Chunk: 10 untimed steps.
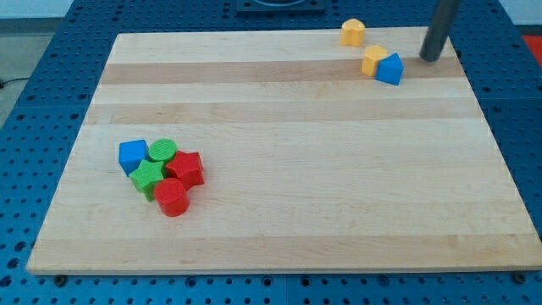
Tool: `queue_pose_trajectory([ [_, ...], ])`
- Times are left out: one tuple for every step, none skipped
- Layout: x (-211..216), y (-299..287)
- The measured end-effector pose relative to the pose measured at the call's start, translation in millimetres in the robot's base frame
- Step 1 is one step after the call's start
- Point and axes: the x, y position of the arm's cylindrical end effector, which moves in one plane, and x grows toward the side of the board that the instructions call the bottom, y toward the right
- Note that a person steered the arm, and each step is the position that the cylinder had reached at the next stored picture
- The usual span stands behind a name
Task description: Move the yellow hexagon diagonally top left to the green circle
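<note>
My tip (431, 58) rests on the worktop (279, 169) near the view's top right corner, at the end of a dark rod that runs up out of the top edge. The tool is a plain rod with nothing to open or close, and it holds nothing.

A yellow block, whose shape I cannot make out for sure, sits close to the worktop's top edge, well to the left of my tip and a little higher in the view, standing apart from everything else. Below and to its right lies the yellow hexagon. A blue block (390, 69) with a peaked top touches it on its right side. My tip stands just beside this pair, to the right of the blue block and slightly above it, with a small gap between.

The other blocks are bunched together far off, toward the view's lower left. The green circle (163, 152) is at the top of that cluster. A blue cube (132, 157) touches it on the left, and a red star (186, 169) lies at its lower right. A green star (148, 178) sits below the circle, and a red cylinder (172, 197) is at the bottom of the group.

The worktop is pale wood in long strips, laid on a blue perforated base (51, 51).
</note>
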Motion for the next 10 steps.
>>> queue_pose_trajectory([
  [4.3, -15.7],
  [10.8, -62.1],
  [10.8, -93.6],
  [9.4, -107.4],
  [14.6, -195.0],
  [31.7, -286.7],
  [54.8, -346.4],
  [54.9, -410.0],
  [58.7, -435.7],
  [99.1, -463.9],
])
